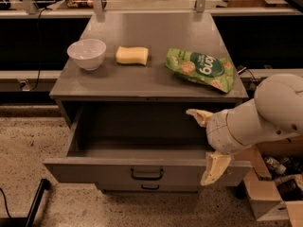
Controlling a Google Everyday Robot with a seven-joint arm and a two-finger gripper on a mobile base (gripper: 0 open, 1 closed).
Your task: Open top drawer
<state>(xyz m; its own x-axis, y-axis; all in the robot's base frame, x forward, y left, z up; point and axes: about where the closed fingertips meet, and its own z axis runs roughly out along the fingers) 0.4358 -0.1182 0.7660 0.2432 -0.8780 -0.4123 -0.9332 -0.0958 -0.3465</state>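
Note:
The top drawer of the grey metal cabinet stands pulled out, its deep grey interior showing. Its small dark loop handle sits at the centre of the front. A narrower drawer front with its own handle shows just below. My gripper is at the drawer's right end, over its front right corner. It is open: one cream finger points left over the drawer's inside, the other hangs down in front of the drawer front. It holds nothing.
On the cabinet top stand a white bowl, a yellow sponge and a green snack bag. A cardboard box with clutter sits on the floor at the right. A dark bar lies at the lower left.

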